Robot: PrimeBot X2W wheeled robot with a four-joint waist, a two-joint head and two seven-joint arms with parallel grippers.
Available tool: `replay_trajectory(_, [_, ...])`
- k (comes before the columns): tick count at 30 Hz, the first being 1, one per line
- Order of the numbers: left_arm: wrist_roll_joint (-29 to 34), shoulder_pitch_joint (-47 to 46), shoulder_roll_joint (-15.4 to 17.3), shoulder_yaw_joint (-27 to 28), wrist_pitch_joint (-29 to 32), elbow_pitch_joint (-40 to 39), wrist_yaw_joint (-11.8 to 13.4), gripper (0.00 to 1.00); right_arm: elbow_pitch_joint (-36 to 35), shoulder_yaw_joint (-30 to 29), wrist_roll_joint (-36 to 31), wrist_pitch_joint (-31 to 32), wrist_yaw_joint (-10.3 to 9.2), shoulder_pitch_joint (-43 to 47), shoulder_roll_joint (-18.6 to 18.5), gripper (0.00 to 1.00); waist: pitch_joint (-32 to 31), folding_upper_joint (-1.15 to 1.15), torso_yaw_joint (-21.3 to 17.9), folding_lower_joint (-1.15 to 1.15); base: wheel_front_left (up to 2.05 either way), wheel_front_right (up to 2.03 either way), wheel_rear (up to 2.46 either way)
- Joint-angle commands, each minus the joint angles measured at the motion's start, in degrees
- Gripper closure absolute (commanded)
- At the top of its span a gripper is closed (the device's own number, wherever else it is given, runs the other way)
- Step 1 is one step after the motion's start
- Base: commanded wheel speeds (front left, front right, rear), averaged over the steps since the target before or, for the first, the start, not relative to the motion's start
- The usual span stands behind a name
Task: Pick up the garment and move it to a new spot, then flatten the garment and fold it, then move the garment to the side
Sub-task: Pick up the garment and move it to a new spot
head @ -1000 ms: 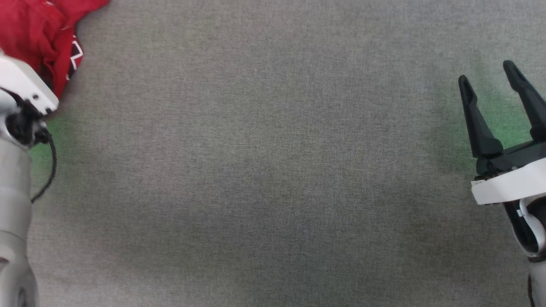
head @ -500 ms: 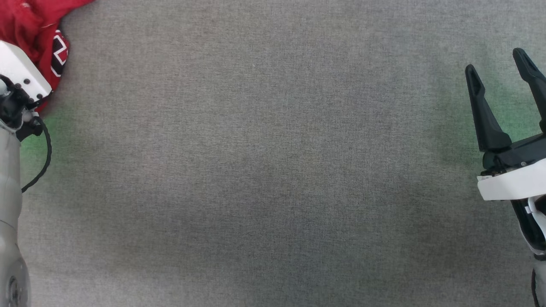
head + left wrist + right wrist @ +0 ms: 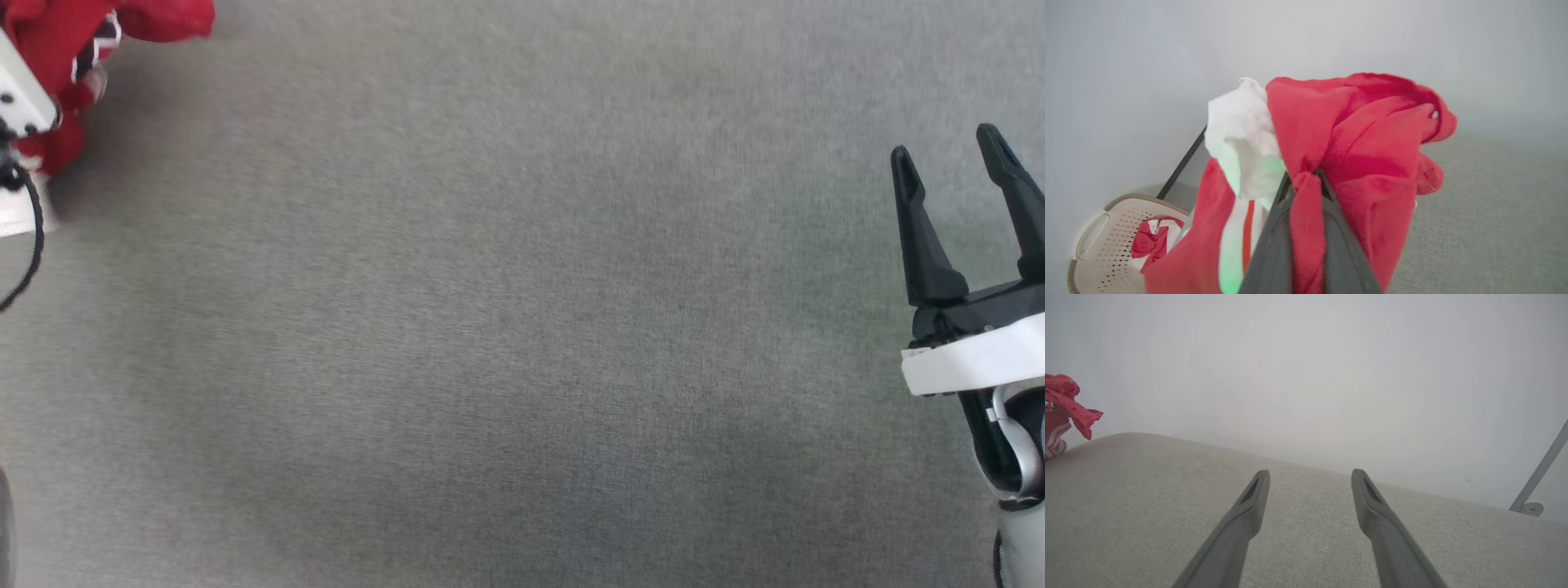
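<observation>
Much of the garment is cut off by the frame at the far left corner of the grey surface in the head view. There its navy lettering shows as a blurred scrap, too smeared to read. The left gripper has its two fingers clenched on a bunched red fold of the garment. In its wrist view the rest of the shirt billows up and over the fingertips, one white sleeve to the left of them, and hides the fingertips themselves. Whether the lowest folds touch the surface cannot be told.

The right gripper hovers near the surface's right edge, its two fingers spread and grasping nothing. Its wrist view shows bare cloth between them and a red corner of the garment at the left edge, partly cropped.

Beyond the surface's left side stands one beige perforated basket, partly hidden by the shirt. It holds one more red and white piece of cloth, too crumpled to identify. One grey pole leans at the right.
</observation>
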Motion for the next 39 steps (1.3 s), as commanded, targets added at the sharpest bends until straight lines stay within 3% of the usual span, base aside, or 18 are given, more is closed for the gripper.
replay_trajectory(1, [0.6, -1.3, 0.1, -0.7, -0.9, -1.0, -0.4, 1.0, 0.3, -0.3, 0.1, -0.6, -0.02, 1.0, 0.6, 0.0, -2.8, 0.0, 1.2, 0.0, 0.0, 0.0, 0.0])
replay_trajectory(7, [2.7, -3.1, 0.4, -3.8, -2.0, -5.2, -1.1, 1.0, 1.5, -0.8, 0.0, -1.6, -0.02, 2.3, 2.4, 0.0, -7.3, 0.0, 2.2, 0.0, 0.0, 0.0, 0.0])
replay_trajectory(17, [1.3, -2.0, 0.9, -8.0, 3.9, -15.5, -1.9, 1.0, 1.8, -3.2, -0.4, -2.5, -0.02, 4.2, 5.0, 0.0, -11.9, 0.0, 1.1, 0.0, 0.0, 0.0, 0.0])
replay_trajectory(27, [-3.8, 7.1, 3.0, -11.9, 15.1, -37.1, -1.7, 1.0, 1.2, -7.1, -0.8, -3.3, -0.01, 7.0, 7.8, 0.0, -15.1, 0.0, -4.2, 0.0, 0.0, 0.0, 0.0])
replay_trajectory(39, [-7.4, 19.1, 1.2, -15.8, 29.5, -65.5, 3.3, 1.0, 1.9, -9.7, -1.5, -4.4, -0.01, 8.5, 10.5, 0.0, -15.1, 0.0, -13.4, 0.0, 0.0, 0.0, 0.0])
